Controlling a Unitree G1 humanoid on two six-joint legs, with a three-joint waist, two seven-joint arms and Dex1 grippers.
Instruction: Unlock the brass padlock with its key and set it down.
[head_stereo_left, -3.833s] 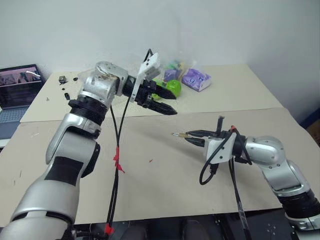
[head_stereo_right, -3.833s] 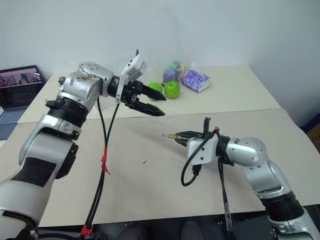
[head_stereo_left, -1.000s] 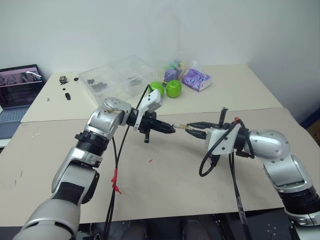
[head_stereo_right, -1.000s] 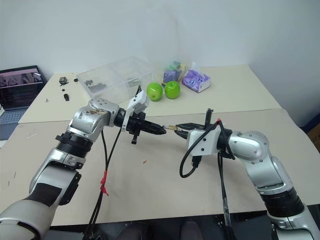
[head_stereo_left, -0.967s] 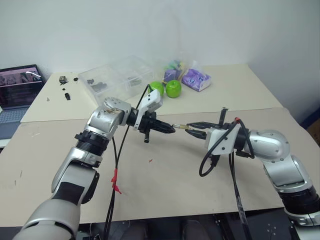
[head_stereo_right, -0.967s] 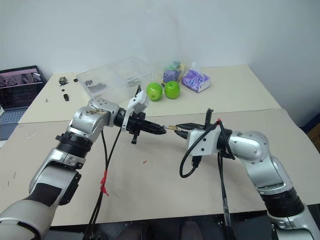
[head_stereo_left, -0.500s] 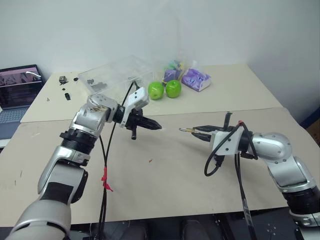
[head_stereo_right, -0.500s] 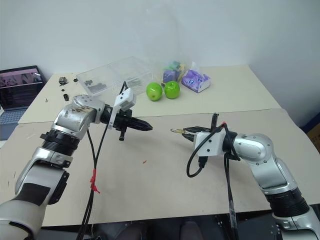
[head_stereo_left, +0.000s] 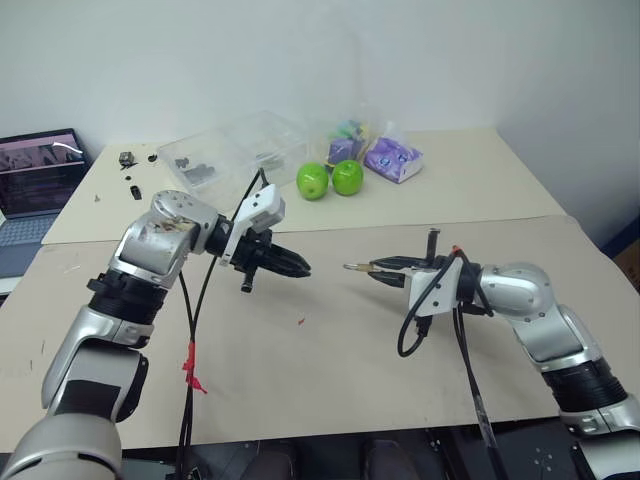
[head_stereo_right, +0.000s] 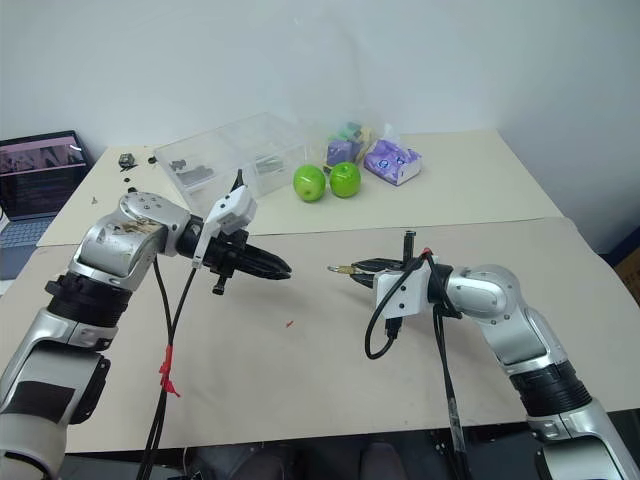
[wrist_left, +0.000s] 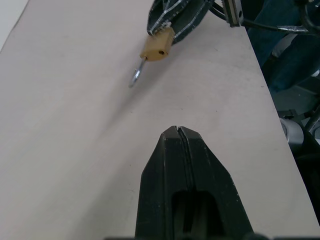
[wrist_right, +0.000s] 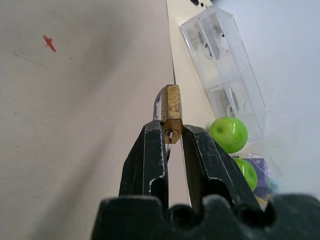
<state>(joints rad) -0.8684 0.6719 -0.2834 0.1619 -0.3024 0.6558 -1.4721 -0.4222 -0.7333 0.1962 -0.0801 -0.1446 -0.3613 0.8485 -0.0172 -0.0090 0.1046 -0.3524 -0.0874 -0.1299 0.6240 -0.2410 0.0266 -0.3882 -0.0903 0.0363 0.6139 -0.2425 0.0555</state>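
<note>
1. Presently, in the left eye view, the brass padlock (head_stereo_left: 352, 268) is seen pinched at the tips of the right gripper (head_stereo_left: 368, 268), raised over the table (head_stereo_left: 330, 370); the left gripper (head_stereo_left: 298, 267) hangs near the padlock, apart from it.
2. In the left wrist view, the left gripper's fingers (wrist_left: 182, 165) are pressed together with nothing between them; the shackle (wrist_left: 135, 76) hangs off the padlock.
3. In the right wrist view, the padlock body is clamped on its flat sides, keyhole toward the wrist. It is judged light, rigid and smooth, apt to twist; the flat sides are best gripped.
</note>
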